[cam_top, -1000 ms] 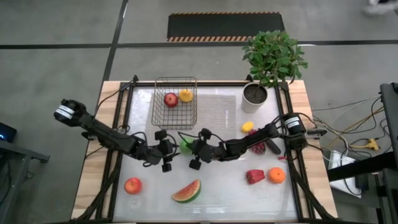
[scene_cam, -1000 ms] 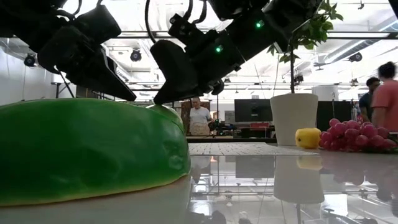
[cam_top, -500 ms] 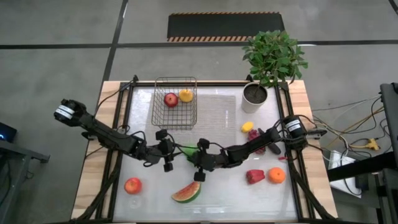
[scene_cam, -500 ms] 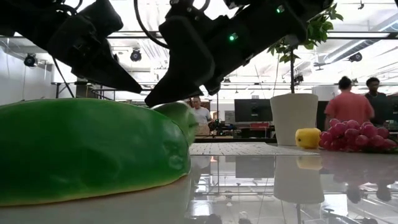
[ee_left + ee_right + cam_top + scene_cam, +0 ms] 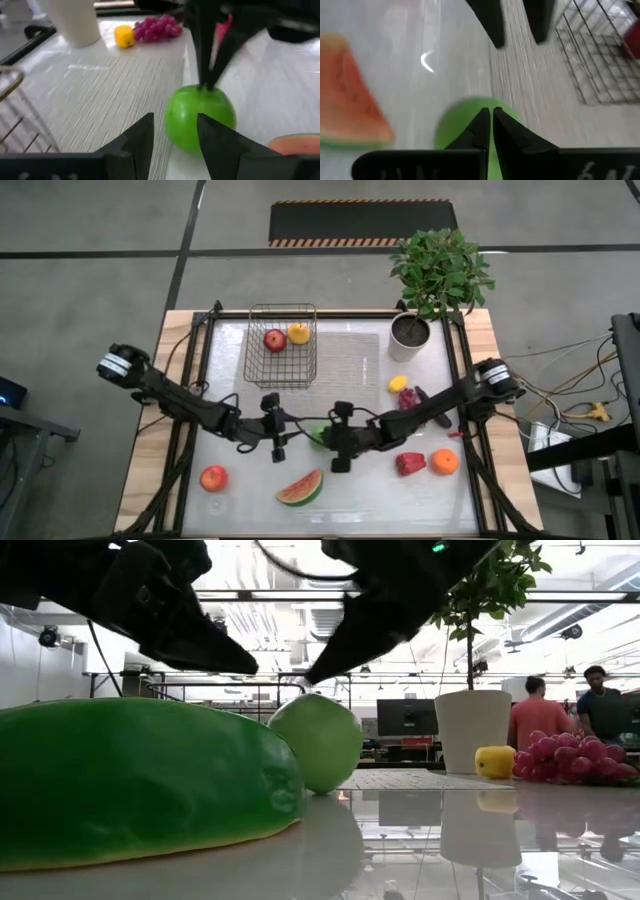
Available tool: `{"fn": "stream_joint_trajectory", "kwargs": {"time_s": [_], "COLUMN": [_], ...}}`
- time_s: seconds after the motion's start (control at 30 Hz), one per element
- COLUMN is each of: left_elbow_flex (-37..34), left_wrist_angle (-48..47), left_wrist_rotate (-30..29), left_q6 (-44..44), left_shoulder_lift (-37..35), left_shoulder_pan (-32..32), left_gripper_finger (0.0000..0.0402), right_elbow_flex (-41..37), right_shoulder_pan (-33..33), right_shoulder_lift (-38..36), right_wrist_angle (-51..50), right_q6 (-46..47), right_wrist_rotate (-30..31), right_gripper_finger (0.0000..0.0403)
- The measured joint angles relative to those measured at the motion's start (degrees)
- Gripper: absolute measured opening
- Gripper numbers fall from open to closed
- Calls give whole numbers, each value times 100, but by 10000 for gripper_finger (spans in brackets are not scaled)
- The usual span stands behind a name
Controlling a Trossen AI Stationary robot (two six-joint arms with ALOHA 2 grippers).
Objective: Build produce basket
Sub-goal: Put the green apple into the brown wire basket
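We see 2 dark, slim jointed arms, each with a pale band at its outer joint and black cables trailing along it. The left gripper [image 5: 275, 430] and right gripper [image 5: 333, 442] carry flat, tapering black fingers [image 5: 135, 142], and a green light glows on 1 arm.

Wire basket [image 5: 281, 345] upright at table's far side, holding red apple [image 5: 274, 339] and yellow fruit [image 5: 299, 333]. Green apple [image 5: 319, 436] mid-table. Watermelon slice [image 5: 300, 488], peach [image 5: 213, 478], red pepper [image 5: 410, 464], orange [image 5: 445, 462] near front; lemon [image 5: 398, 384], grapes [image 5: 411, 397] right.

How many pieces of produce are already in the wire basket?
2: a red apple and a yellow lemon, side by side in the far half of the dark wire basket. Nothing looks hidden.
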Motion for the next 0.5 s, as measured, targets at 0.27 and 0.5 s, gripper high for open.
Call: {"fn": "stream_joint_trajectory", "kwargs": {"time_s": [0.27, 0.5], "left_elbow_flex": [336, 332], "left_wrist_angle": [139, 116], "left_wrist_rotate": [282, 297], "left_q6": [322, 318], "left_shoulder_lift": [630, 824], "left_shoulder_pan": [29, 133], "left_gripper_finger": [140, 146], "right_elbow_flex": [-660, -875], "right_shoulder_pan": [138, 51], "right_shoulder_lift": [-679, -714], "right_wrist_angle": [-195, 69], "right_q6": [468, 734], "right_wrist_rotate": [-279, -452], "right_gripper_finger": [23, 145]}}
